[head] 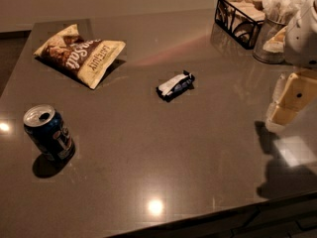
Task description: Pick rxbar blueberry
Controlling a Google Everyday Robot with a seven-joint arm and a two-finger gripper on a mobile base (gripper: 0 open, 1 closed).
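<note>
Counter (198,172): smooth, glossy, stone-like top that mirrors lamp spots. Middle: rxbar blueberry (176,85), shiny plastic-film wrapper with crimped ends. Far left corner: chip bag (79,53), crinkled semi-gloss film. Left edge: soda can (48,133), bright metal lid, lacquered wall. Far right corner: wire basket (237,16), dark metal. Right edge: gripper (283,108), smooth cream plastic.

Single raised view, angled down across table (148,157), claw (286,105) near right edge

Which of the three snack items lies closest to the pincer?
The rxbar blueberry, the small dark wrapper at centre. The pincer is at the right edge; the chip bag and soda can sit far left.
</note>
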